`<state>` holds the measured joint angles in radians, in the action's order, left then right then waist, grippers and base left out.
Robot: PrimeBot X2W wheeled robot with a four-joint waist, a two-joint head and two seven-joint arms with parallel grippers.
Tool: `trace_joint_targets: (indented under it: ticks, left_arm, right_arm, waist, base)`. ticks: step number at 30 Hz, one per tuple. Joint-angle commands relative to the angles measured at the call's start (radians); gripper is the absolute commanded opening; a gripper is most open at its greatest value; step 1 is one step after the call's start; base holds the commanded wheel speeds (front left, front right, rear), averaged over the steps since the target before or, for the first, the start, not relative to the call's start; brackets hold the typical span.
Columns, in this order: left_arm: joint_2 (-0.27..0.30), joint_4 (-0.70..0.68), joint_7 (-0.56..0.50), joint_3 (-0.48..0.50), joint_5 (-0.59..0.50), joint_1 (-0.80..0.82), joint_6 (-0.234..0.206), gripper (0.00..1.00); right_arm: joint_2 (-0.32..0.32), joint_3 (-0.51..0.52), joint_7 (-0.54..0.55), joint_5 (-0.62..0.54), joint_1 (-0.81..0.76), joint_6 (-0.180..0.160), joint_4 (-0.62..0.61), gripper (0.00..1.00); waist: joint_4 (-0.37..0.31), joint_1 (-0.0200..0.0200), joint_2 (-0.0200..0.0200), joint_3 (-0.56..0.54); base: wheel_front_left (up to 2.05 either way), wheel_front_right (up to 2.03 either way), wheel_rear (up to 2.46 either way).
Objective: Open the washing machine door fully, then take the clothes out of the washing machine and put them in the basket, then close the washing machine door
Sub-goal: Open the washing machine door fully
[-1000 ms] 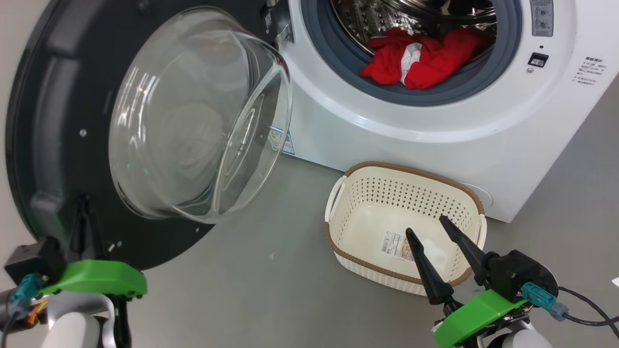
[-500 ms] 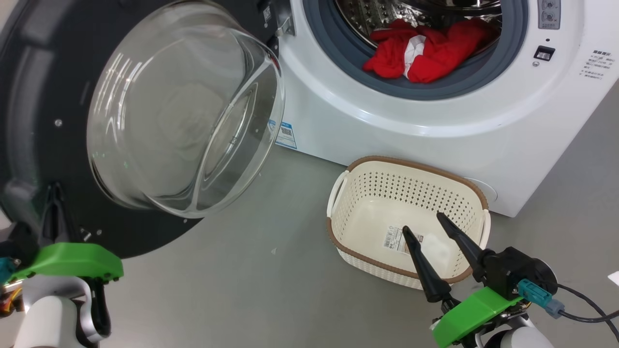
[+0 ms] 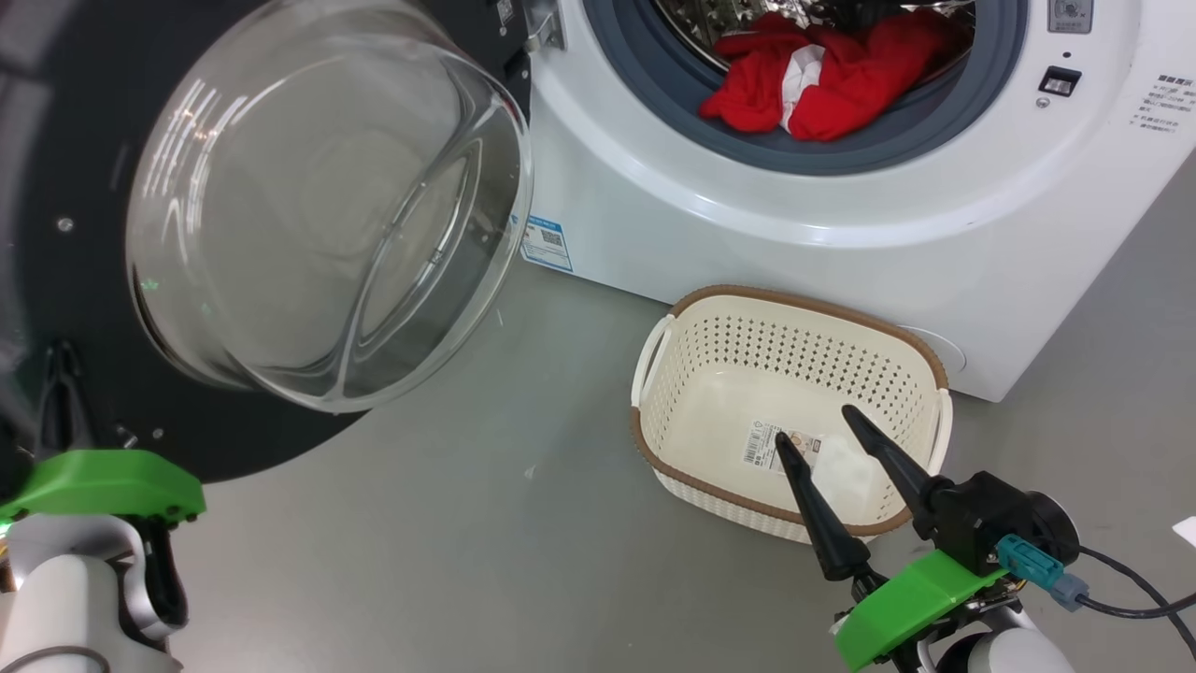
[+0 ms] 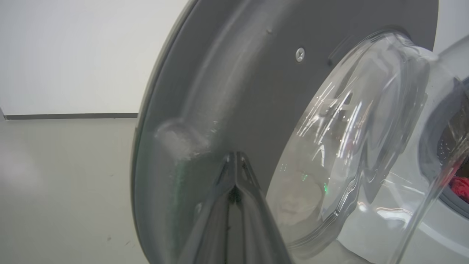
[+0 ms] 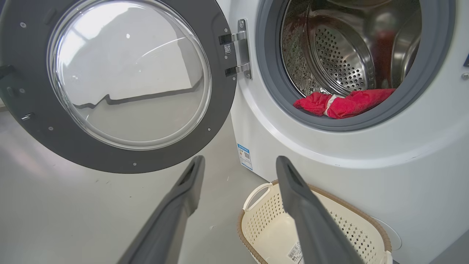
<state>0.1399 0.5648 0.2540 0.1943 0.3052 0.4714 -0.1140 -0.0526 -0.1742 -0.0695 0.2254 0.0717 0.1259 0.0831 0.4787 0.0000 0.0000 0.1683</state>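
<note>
1. The washing machine door hangs swung out to the left of the washing machine, with its glass bowl turned toward the robot. I cannot tell whether it has reached the end of its swing.
2. The left gripper has its fingers pressed together and grips nothing. Their tips are set against the door's dark inner frame, beside the bowl.
3. Closed tips on a glossy face have no real hold. A push at a slant could send them skidding onto the glass or off the rim, and the door might then drift back toward the opening.
4. The right gripper is spread wide and empty, and hovers over the near side of the basket. The basket stands on the floor just in front of the machine and holds only its sticker.
5. The clothes lie bunched at the front of the drum, their lower edge on the gasket.
6. If the door is not wide enough open, the reaching arm may knock the bowl.
7. The basket looks light, so a finger catching its rim on the way up could shove it aside, and the clothes might then land on the floor.
8. A shallow pinch may lift only part of the heap, or the fabric may drag on the gasket and slip free.
</note>
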Motion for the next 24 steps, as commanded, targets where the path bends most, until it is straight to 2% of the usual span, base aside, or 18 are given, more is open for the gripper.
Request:
trace_joint_targets:
  ticks: [1, 10, 17, 18, 19, 20, 21, 24]
  left_arm:
    - [0.045, -0.011, 0.008, 0.051, -0.017, 0.035, 0.0, 0.0]
    - [0.053, 0.042, 0.008, 0.112, -0.061, 0.05, 0.052, 0.0]
    - [0.053, 0.063, 0.008, 0.146, -0.097, 0.049, 0.073, 0.0]
    - [0.051, 0.06, 0.008, 0.151, -0.102, 0.045, 0.075, 0.12]
    - [0.047, 0.051, 0.008, 0.157, -0.105, 0.041, 0.077, 0.47]
    - [0.044, 0.042, 0.008, 0.162, -0.11, 0.034, 0.079, 0.96]
    - [0.038, 0.031, 0.008, 0.166, -0.114, 0.026, 0.081, 1.0]
    - [0.019, -0.017, 0.008, 0.176, -0.127, -0.004, 0.09, 1.0]
  right_arm:
    - [0.002, -0.025, 0.001, -0.015, 0.041, 0.005, -0.031, 1.0]
    - [0.002, -0.031, 0.004, -0.016, 0.041, 0.005, -0.029, 1.0]
    - [0.002, -0.034, -0.005, -0.006, 0.04, 0.005, -0.019, 1.0]
    - [0.002, -0.035, -0.007, -0.003, 0.039, 0.005, -0.017, 1.0]
    - [0.002, -0.035, -0.01, 0.002, 0.038, 0.005, -0.014, 1.0]
    - [0.002, -0.035, -0.014, 0.006, 0.037, 0.005, -0.011, 1.0]
    - [0.002, -0.034, -0.018, 0.01, 0.036, 0.005, -0.008, 1.0]
    - [0.002, -0.032, -0.031, 0.021, 0.035, 0.005, 0.001, 1.0]
  waist:
    - [-0.003, 0.0, 0.0, 0.002]
    - [-0.022, 0.0, 0.0, -0.005]
    - [-0.04, 0.0, 0.0, -0.027]
    - [-0.043, 0.0, 0.0, -0.031]
    - [-0.044, 0.0, 0.0, -0.034]
    - [-0.047, 0.0, 0.0, -0.039]
    - [-0.048, 0.0, 0.0, -0.042]
    - [-0.054, 0.0, 0.0, -0.053]
  base:
    - [0.0, 0.0, 0.0]
    - [0.0, 0.0, 0.0]
    - [0.0, 0.0, 0.0]
    - [0.0, 0.0, 0.0]
    - [0.0, 0.0, 0.0]
    - [0.0, 0.0, 0.0]
    - [0.0, 0.0, 0.0]
    - [0.0, 0.0, 0.0]
